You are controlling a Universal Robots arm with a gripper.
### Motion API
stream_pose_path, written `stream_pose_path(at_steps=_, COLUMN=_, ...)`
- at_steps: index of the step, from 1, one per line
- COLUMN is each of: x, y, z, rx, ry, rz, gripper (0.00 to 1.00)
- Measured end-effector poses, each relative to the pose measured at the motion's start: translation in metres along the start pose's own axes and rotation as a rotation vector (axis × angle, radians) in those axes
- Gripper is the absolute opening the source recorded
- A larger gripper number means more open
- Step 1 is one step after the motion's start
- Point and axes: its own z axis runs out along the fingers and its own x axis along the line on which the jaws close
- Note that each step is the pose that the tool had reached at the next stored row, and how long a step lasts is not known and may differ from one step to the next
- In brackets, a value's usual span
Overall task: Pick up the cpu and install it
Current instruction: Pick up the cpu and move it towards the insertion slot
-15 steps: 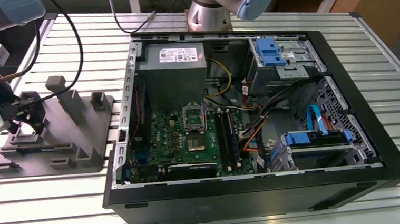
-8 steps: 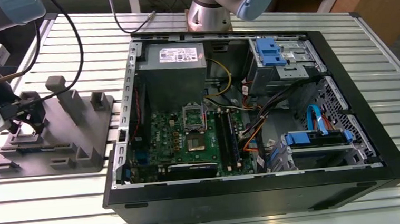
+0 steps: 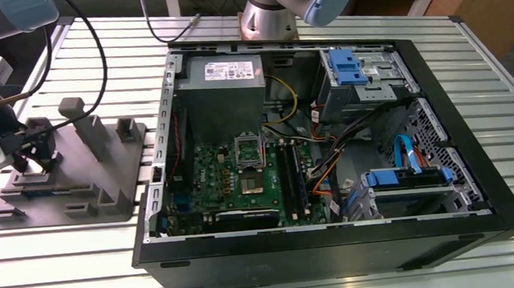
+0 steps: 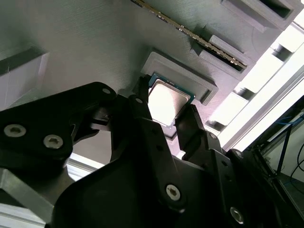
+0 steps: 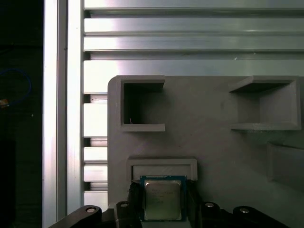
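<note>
My jaws, closing on the cpu in the grey fixture.
At the exterior view's left, my gripper [image 3: 37, 167] sits low over the fixture [image 3: 106, 192]. In both wrist views the cpu [image 5: 162, 197] lies flat between my jaws, one finger [image 5: 135, 203] beside each opposite edge, the fixture's raised lip just beyond my fingertips. The open computer case [image 3: 337, 247] stands well apart.
</note>
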Motion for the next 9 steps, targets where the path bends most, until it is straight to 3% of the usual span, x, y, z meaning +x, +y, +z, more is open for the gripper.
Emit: stream_pose_path(at_steps=9, x=0.0000, y=0.0000, z=0.0000, rx=0.0000, ry=-0.0001, rz=0.000, gripper=0.47)
